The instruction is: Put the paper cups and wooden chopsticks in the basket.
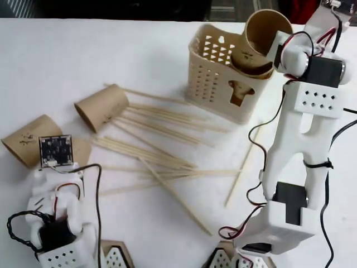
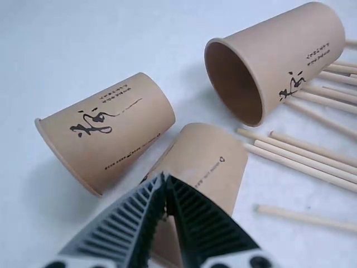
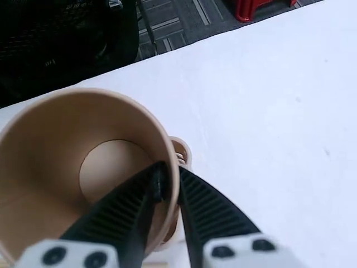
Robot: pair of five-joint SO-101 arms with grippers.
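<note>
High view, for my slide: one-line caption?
Right end effector holds a brown paper cup over the cream perforated plastic basket; wooden chopsticks lie scattered on the white table.

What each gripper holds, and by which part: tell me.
Right gripper: a paper cup, pinched at its rim wall, above the basket. Left gripper: over a lying cup; a hold cannot be told.
</note>
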